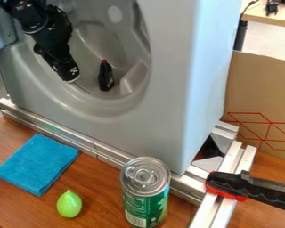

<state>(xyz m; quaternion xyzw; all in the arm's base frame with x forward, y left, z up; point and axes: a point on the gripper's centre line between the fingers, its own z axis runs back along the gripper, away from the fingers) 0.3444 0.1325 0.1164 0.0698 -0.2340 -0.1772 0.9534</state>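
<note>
Claw (68,75) is seen at the upper left, at the lower end of the black arm, inside the round hollow of the grey shell (186,89). Whether it is spread or pressed together cannot be told, and whether anything is pinched by it cannot be told either. The black bottle (105,76), by which a small red top is carried, is found upright in the same hollow, near the claw and to the right of it in the view. A metal frame (97,149) is placed along the lower edge of the shell, upon the brown wooden surface (103,187).

In front of this frame, a folded blue cloth (38,162) is laid flat at the left. A light green fruit (69,204), with its pointed tip turned up, is set near the cloth, on the viewer's side. Farther right, a green can (146,196) with a silver lid is stood upright, just beside the frame. At the right, a black and red clamp (227,185) is placed over the frame. Behind it, cardboard (261,89) is marked with red lines.
</note>
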